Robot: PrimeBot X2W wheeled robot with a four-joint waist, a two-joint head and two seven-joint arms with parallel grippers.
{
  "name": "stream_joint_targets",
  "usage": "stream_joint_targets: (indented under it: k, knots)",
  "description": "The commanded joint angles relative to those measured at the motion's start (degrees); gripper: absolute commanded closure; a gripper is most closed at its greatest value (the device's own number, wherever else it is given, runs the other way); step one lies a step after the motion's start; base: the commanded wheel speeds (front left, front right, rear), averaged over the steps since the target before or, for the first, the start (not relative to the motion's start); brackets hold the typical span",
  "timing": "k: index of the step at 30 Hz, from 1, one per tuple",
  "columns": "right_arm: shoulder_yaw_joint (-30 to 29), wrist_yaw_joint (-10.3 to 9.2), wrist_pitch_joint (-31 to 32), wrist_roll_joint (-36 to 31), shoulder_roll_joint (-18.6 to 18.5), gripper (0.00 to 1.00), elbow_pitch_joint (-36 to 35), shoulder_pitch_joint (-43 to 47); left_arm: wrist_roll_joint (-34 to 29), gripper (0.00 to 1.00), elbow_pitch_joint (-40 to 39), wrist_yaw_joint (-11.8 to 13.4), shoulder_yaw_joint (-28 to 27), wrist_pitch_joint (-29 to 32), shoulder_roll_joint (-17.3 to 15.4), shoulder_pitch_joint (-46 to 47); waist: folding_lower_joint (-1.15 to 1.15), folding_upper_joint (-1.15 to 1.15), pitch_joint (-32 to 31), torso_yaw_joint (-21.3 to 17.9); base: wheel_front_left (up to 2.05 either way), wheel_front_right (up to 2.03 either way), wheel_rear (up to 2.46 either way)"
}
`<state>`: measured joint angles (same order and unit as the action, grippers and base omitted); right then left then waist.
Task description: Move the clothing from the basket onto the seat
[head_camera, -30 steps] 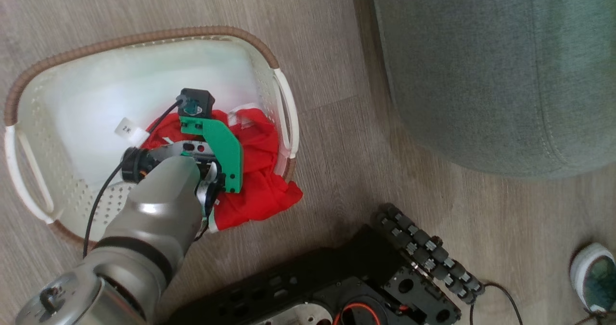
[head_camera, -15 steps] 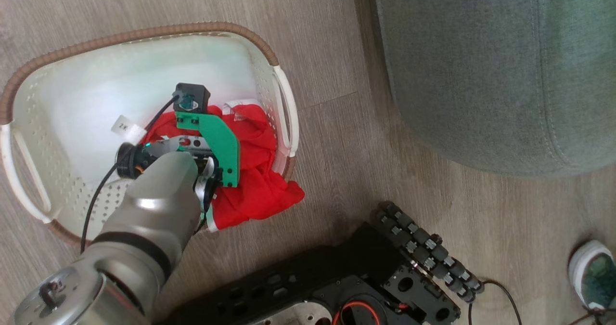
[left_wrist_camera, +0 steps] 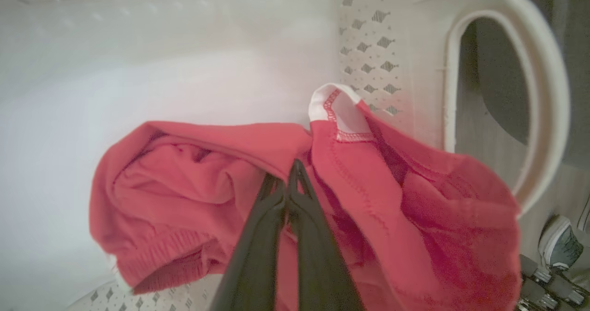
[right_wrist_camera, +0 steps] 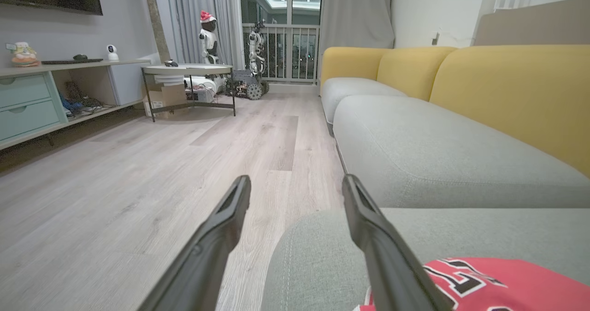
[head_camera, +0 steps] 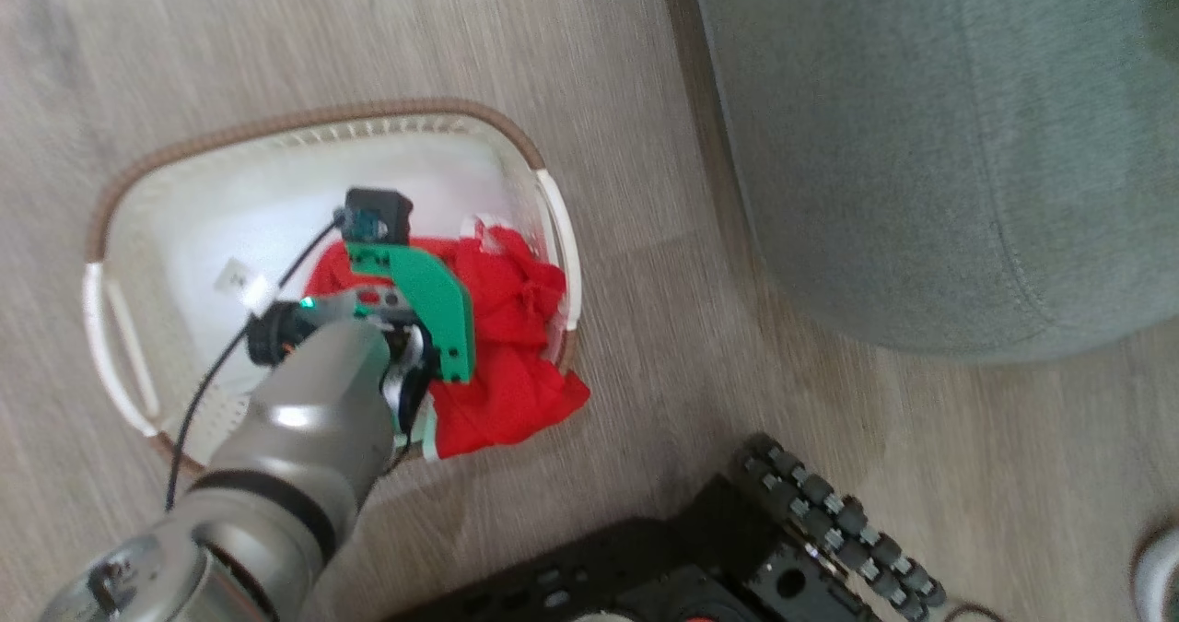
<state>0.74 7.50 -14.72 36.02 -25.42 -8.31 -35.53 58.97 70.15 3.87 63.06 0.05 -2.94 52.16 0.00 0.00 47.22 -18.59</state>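
Fingers [left_wrist_camera: 258, 255] of the left hand [left_wrist_camera: 290, 184] are pressed together, their tips pinching a fold of the clothing [left_wrist_camera: 184, 177] where a stitched seam runs beside a white-edged hem. The red fabric bunches to either side of the tips and lies against the perforated wall of the basket [left_wrist_camera: 378, 48], next to one white handle. From the head view the silver left forearm [head_camera: 313, 401] reaches down into the basket [head_camera: 313, 120], with its green bracket [head_camera: 433, 299] and black wrist camera [head_camera: 376, 215] over the red heap – part of the clothing [head_camera: 516, 373] spills over the brown rim on the side nearest the robot's dark base [head_camera: 783, 530]. The basket stands on the pale wood floor [head_camera: 276, 32], and the seat [head_camera: 921, 143] is apart from it, to the robot's right. The right hand [right_wrist_camera: 296, 182] hangs with its two fingers spread wide and nothing between them, above a rounded corner of the grey seat [right_wrist_camera: 322, 255]. A second red garment [right_wrist_camera: 484, 288] with black-and-white lettering lies on that cushion just beside the right finger – yellow back cushions [right_wrist_camera: 507, 90] rise behind it
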Motion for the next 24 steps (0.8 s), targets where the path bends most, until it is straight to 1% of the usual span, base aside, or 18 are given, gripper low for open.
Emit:
stream_joint_targets:
  k: [1, 7, 15, 20, 24]
  knots:
    - [-0.2, -0.01, -0.3, -0.4, -1.1, 0.0, -1.1, 2.9, 0.7, 1.0, -1.2, -0.4, 0.0, -1.0, 0.1, -2.1, 0.0, 0.0, -3.1, 1.1, 0.0, 0.0, 0.0]
    - [-0.2, -0.01, -0.3, -1.0, -1.7, 0.0, -0.1, 5.9, 2.5, 1.0, -4.0, -1.8, 1.4, -4.7, 0.1, -5.2, 0.0, 0.0, -10.1, 3.6, 0.0, 0.0, 0.0]
    - [0.6, -0.01, -0.3, -1.9, -2.5, 0.0, 1.5, 11.0, 4.1, 1.0, -7.3, -3.0, 3.5, -11.8, 0.1, -9.3, 0.0, 0.0, -20.6, 7.8, 0.0, 0.0, 0.0]
    - [1.5, -0.01, -0.3, -2.6, -2.4, 0.0, 2.6, 14.5, 4.3, 1.0, -8.8, -3.7, 4.2, -14.2, 0.1, -11.4, 0.0, 0.0, -26.6, 10.1, 0.0, 0.0, 0.0]
    - [1.8, -0.01, -0.3, -3.2, -1.8, 0.0, 3.3, 17.0, 3.7, 1.0, -10.6, -3.9, 3.3, -14.9, 0.1, -12.6, 0.0, 0.0, -31.1, 11.6, 0.0, 0.0, 0.0]
